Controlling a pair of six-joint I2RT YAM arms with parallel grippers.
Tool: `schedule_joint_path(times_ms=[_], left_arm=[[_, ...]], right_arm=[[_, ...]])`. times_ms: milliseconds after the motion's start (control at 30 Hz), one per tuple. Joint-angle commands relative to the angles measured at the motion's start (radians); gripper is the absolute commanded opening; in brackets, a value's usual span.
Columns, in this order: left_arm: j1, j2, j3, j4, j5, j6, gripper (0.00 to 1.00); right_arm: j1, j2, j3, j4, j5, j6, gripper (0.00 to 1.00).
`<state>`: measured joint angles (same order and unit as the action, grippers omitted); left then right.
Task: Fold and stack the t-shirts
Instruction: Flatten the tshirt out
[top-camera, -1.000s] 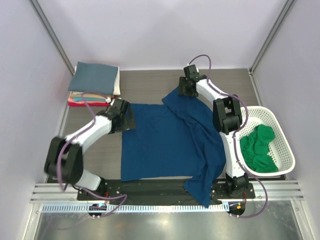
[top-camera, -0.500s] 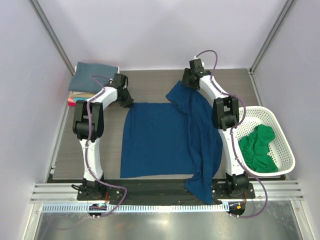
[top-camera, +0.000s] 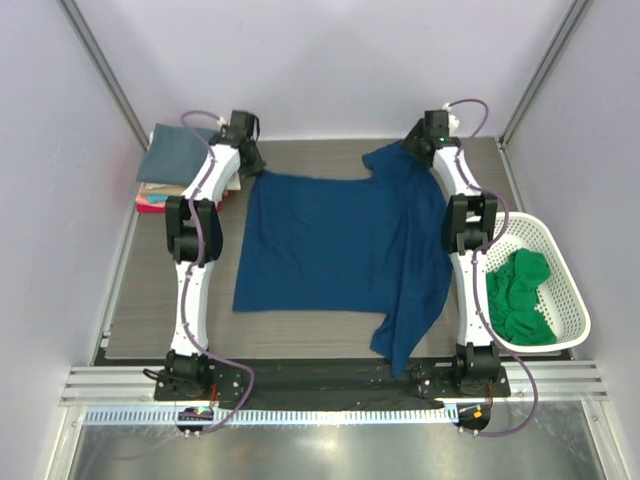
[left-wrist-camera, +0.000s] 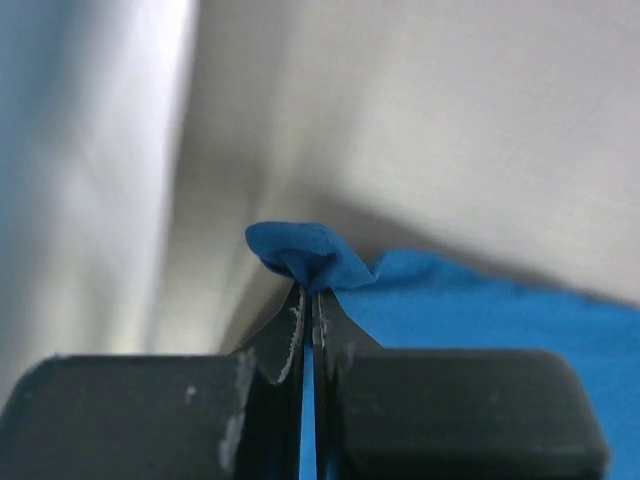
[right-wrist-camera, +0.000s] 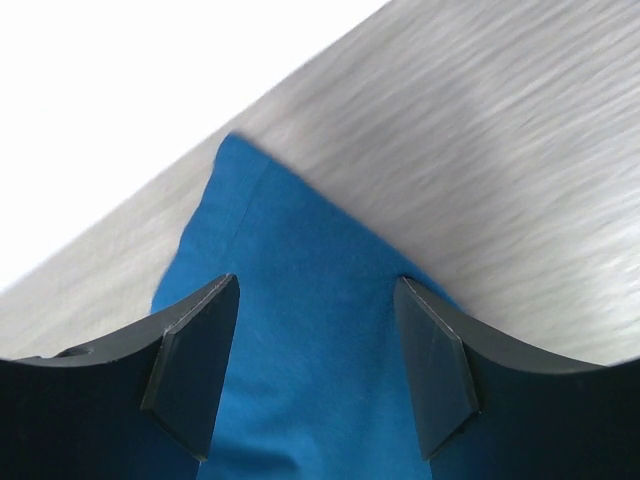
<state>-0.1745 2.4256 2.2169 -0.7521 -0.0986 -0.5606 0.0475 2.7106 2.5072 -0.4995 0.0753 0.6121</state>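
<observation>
Wood-grain worktop, pale walls: navy t-shirt (top-camera: 330, 245) lies spread mid-worktop, its far edge strung between the far corners. Left gripper (left-wrist-camera: 308, 300) is clamped on a tiny nub of the shirt's corner; right gripper (right-wrist-camera: 315, 290) has its fingers apart over flat cloth. Risk: the thin pinch slips, or a one-sided pull skews the shirt.

The spread navy blue cloth t-shirt (top-camera: 320, 250) looks soft and matt; the grey-brown wood-grain tabletop (top-camera: 150, 290) is smooth; the white plastic mesh basket (top-camera: 568, 285) is faintly glossy.
</observation>
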Motion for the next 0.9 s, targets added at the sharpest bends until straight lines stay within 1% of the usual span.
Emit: schedule_joint_path(times_ms=[0, 67, 100, 133, 167, 200, 233, 300, 333, 367, 400, 433, 467, 533, 567, 600, 633, 667, 700, 733, 767, 800, 867], left_arm=[[0.039, 0.09, 0.274, -0.125, -0.137, 0.053, 0.0], [0.047, 0.122, 0.338, -0.127, -0.157, 0.053, 0.0], [0.055, 0.121, 0.351, -0.106, -0.164, 0.048, 0.0], [0.056, 0.112, 0.345, -0.093, -0.159, 0.041, 0.04], [0.055, 0.096, 0.333, -0.086, -0.144, 0.039, 0.14], [0.05, 0.055, 0.285, -0.061, -0.091, 0.039, 0.39], [0.044, 0.024, 0.249, -0.052, -0.089, 0.039, 0.51], [0.021, -0.038, 0.175, -0.017, -0.081, 0.037, 0.68], [0.015, -0.107, 0.103, -0.009, -0.073, 0.033, 0.72], [0.009, -0.134, 0.075, -0.006, -0.069, 0.024, 0.79], [-0.006, -0.169, 0.047, -0.006, -0.066, 0.024, 0.8], [-0.014, -0.227, 0.0, -0.009, -0.064, 0.022, 0.8], [-0.023, -0.268, -0.035, -0.015, -0.066, 0.019, 0.8], [-0.051, -0.344, -0.109, -0.016, -0.081, 0.016, 0.8], [-0.059, -0.443, -0.217, -0.019, -0.087, 0.01, 0.8], [-0.068, -0.489, -0.276, -0.01, -0.09, -0.004, 0.8], [-0.069, -0.547, -0.355, 0.002, -0.092, -0.016, 0.8], [-0.066, -0.653, -0.497, 0.028, -0.101, -0.025, 0.8], [-0.068, -0.716, -0.588, 0.046, -0.105, -0.038, 0.8], [-0.063, -0.77, -0.665, 0.063, -0.107, -0.045, 0.8], [-0.062, -0.875, -0.816, 0.086, -0.113, -0.054, 0.8], [-0.051, -0.922, -0.886, 0.102, -0.11, -0.065, 0.8], [-0.043, -1.018, -1.032, 0.157, -0.102, -0.09, 0.8]], right_arm=[[-0.024, 0.069, 0.008, 0.019, -0.037, 0.066, 0.71], [-0.024, 0.071, 0.016, 0.044, -0.042, 0.084, 0.73], [-0.023, 0.064, 0.01, 0.086, -0.048, 0.09, 0.74], [-0.024, 0.064, 0.01, 0.114, -0.055, 0.095, 0.78], [-0.024, 0.066, 0.015, 0.134, -0.063, 0.089, 0.81], [-0.024, 0.06, 0.024, 0.174, -0.116, 0.081, 0.84], [-0.024, 0.052, 0.027, 0.191, -0.14, 0.074, 0.89], [-0.023, 0.025, 0.022, 0.219, -0.184, 0.046, 0.92], [-0.023, -0.015, 0.016, 0.225, -0.218, 0.037, 0.94], [-0.021, -0.038, 0.009, 0.222, -0.235, 0.02, 0.95], [-0.021, -0.069, -0.039, 0.225, -0.238, 0.012, 0.96], [-0.021, -0.15, -0.072, 0.223, -0.235, 0.008, 0.97], [-0.02, -0.188, -0.105, 0.223, -0.233, 0.002, 0.98], [-0.015, -0.282, -0.218, 0.222, -0.224, -0.026, 1.0], [-0.012, -0.383, -0.261, 0.219, -0.207, -0.035, 1.0], [-0.005, -0.434, -0.357, 0.207, -0.191, -0.054, 1.0], [0.0, -0.484, -0.411, 0.196, -0.171, -0.061, 1.0], [0.009, -0.597, -0.466, 0.168, -0.132, -0.07, 1.0], [0.023, -0.65, -0.584, 0.147, -0.102, -0.083, 1.0], [0.037, -0.713, -0.649, 0.127, -0.08, -0.084, 1.0], [0.046, -0.77, -0.719, 0.086, -0.03, -0.084, 1.0], [0.061, -0.884, -0.863, 0.06, 0.054, -0.083, 1.0], [0.127, -0.995, -1.022, 0.014, 0.145, -0.063, 1.0]])
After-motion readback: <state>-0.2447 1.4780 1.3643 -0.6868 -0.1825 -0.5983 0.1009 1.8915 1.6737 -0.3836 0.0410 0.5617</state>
